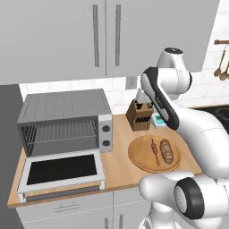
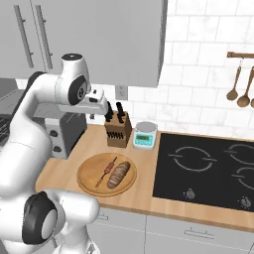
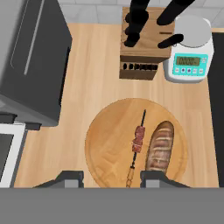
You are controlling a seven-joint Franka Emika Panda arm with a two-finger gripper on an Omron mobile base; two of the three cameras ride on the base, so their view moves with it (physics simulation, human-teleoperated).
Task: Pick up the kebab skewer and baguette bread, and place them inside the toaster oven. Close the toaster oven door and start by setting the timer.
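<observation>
Place: a home kitchen.
Signs: cooktop point(image 2: 208, 166), tiled wall point(image 2: 198, 74), cabinets point(image 1: 103, 36), knife block point(image 2: 118, 130), wooden counter point(image 3: 94, 92).

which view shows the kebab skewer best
The hand view: it looks almost straight down on the kebab skewer, showing stick and meat chunks large, beside the baguette bread. Both base views show the skewer much smaller on the round board, lying beside the loaf.

On a pale round wooden board point(image 3: 105, 144) lie a golden-brown baguette with paler slashes point(image 3: 160, 146) and a thin dark skewer of reddish-brown meat point(image 3: 138, 142), near a silver-grey toaster oven with perforated top point(image 1: 65, 120) and dark-glass door point(image 1: 62, 170).
</observation>
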